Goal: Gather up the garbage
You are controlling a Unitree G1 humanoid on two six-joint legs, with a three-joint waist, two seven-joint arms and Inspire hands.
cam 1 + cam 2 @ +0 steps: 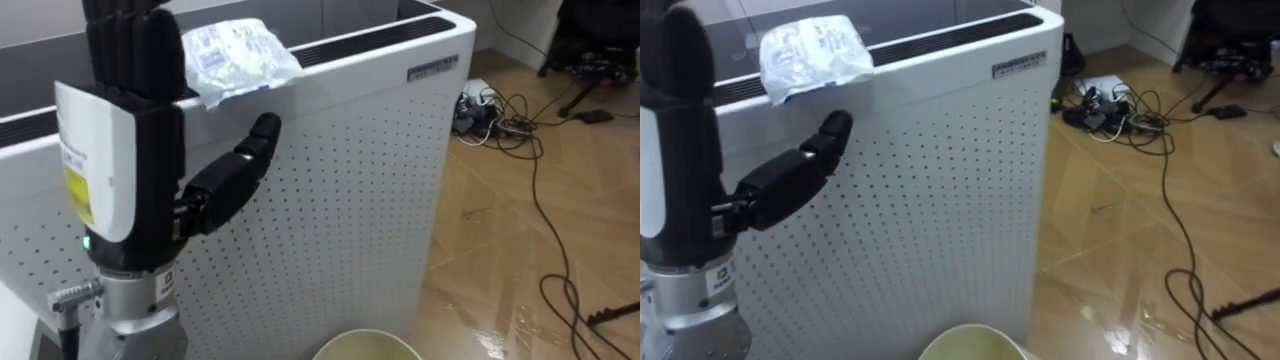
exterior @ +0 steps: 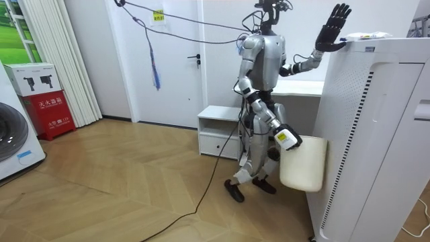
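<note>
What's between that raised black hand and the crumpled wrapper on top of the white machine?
Nothing: in the room view only air separates the open left hand from the plastic wrapper on the air purifier.

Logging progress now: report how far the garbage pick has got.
Done: nothing yet; the crumpled wrapper lies on the white unit. In hand: the left hand is raised open beside it, holding nothing; the cream bin hangs at the right hand. Left: grasp the wrapper and drop it in the bin.
</note>
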